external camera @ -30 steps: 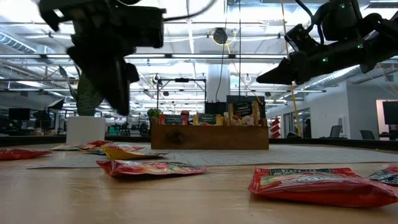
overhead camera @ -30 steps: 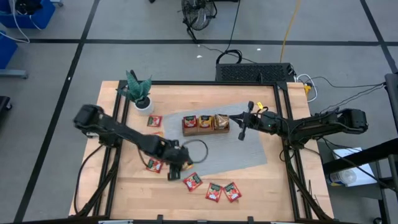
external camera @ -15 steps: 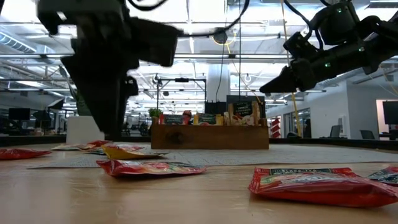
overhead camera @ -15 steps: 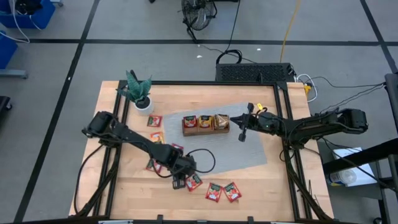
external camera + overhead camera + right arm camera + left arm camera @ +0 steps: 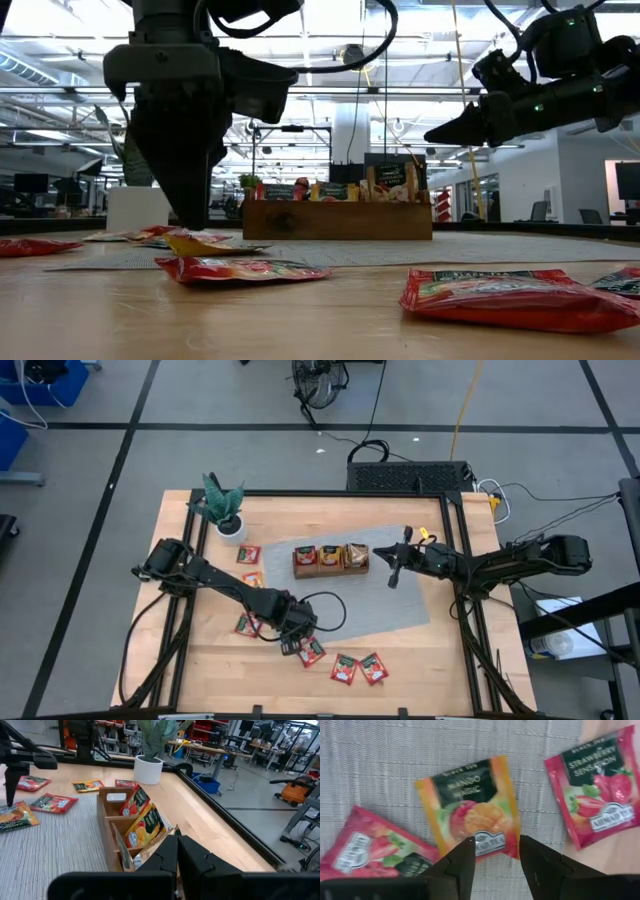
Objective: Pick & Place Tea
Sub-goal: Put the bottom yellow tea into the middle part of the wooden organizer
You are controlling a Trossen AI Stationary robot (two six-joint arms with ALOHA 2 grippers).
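My left gripper points down, open, close above an orange mango tea sachet that lies flat on the grey mat. Its two fingers stand over the sachet's lower edge. In the low view the gripper hangs just over that sachet. A red sachet lies beside it on the mat, and a strawberry one on the wood. My right gripper is shut and held level in the air, right of the wooden tray.
More red sachets lie on the wood near the front edge and at the left. The tray holds upright sachets. A potted plant stands at the far left corner.
My left gripper has sunk toward the table, down to just above the orange sachet, and has turned about its own axis as it came down. Its fingers have stayed open. The sachets have not moved.
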